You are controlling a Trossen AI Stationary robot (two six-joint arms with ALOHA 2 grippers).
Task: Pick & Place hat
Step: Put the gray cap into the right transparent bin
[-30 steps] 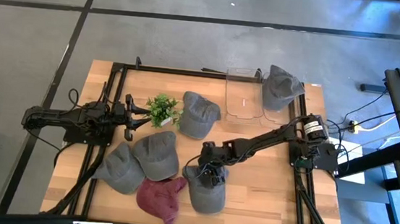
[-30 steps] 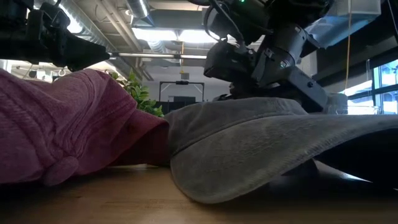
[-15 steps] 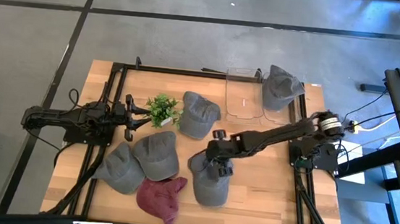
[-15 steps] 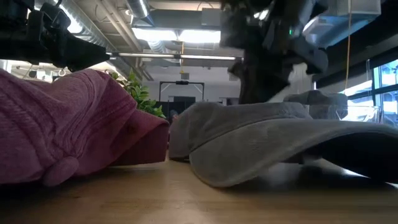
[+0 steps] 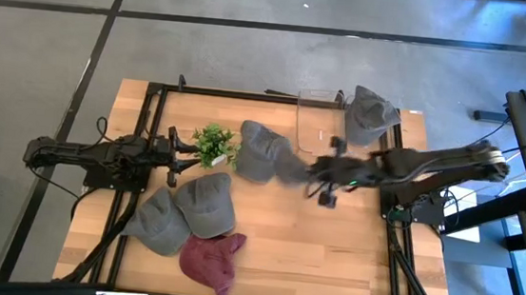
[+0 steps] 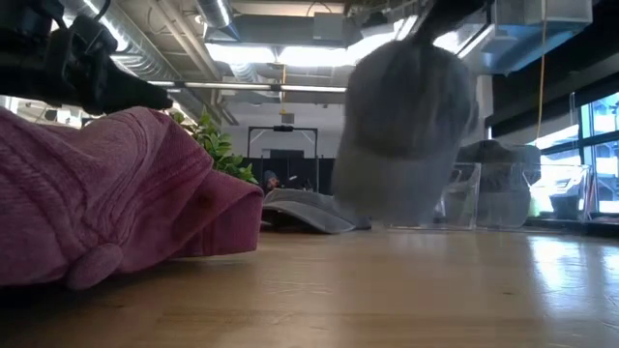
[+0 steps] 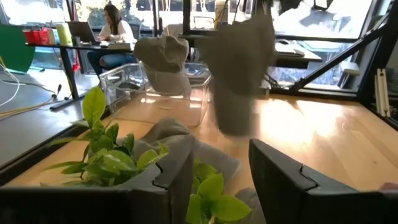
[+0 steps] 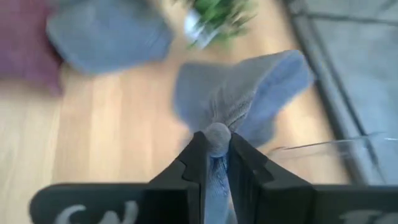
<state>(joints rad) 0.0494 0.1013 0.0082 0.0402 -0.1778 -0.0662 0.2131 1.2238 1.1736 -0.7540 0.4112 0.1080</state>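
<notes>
The right claw [image 5: 325, 177] is pinched nearly shut on the top of a grey hat [image 6: 406, 130], which hangs in the air above the desk [image 5: 349, 255], its brim drooping down. Seen from above, the held hat sits just beside the clear bin [image 5: 320, 129], on the side toward the plant [image 5: 212, 144], and partly over another grey hat [image 5: 261, 147] lying on the desk. A further grey hat [image 5: 371, 114] drapes over the bin's far wall. In front of the plant lie two grey hats [image 5: 181, 212] and a maroon hat [image 5: 213, 263]. The left claw [image 5: 186, 150] waits next to the plant, fingers [image 7: 283, 180] spread apart and holding nothing.
</notes>
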